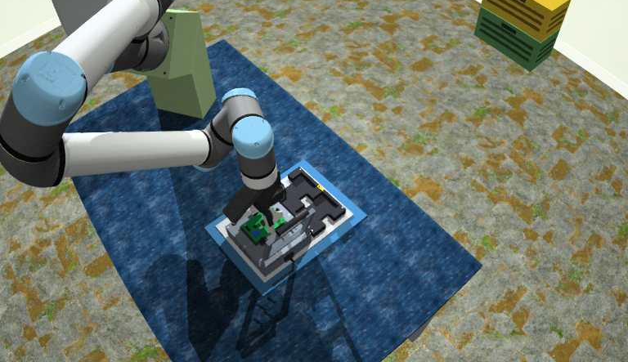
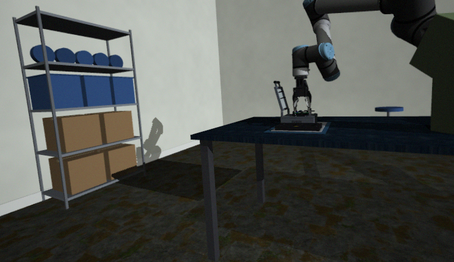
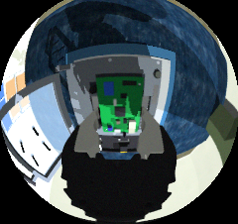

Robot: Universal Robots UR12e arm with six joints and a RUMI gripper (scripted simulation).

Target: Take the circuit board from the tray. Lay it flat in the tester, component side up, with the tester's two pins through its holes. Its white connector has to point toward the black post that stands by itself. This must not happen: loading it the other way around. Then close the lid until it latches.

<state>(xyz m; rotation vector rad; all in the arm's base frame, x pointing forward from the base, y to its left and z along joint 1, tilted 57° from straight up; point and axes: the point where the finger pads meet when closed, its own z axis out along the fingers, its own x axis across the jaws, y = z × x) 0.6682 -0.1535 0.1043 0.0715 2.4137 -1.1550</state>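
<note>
The green circuit board point(image 3: 118, 104) sits between my fingers, component side up, low over the grey tester bed. In the top view the board point(image 1: 255, 226) is over the tester point(image 1: 259, 245) at the near end of the white plate. My gripper point(image 3: 120, 107) is shut on the board's near end, where a white part shows; it also shows in the top view point(image 1: 263, 215) and the exterior view point(image 2: 301, 106). The tester's lid point(image 1: 293, 230) point(image 2: 281, 98) stands open, tilted up beside the board. A black post point(image 3: 158, 74) stands at the bed's far right. The pins are hidden.
The black tray point(image 1: 319, 198) with its cut-out lies on the same plate behind the tester. The green robot base point(image 1: 182, 62) stands at the mat's far corner. A yellow and green crate point(image 1: 523, 15) sits far off on the floor. A shelf rack point(image 2: 80, 105) stands by the wall.
</note>
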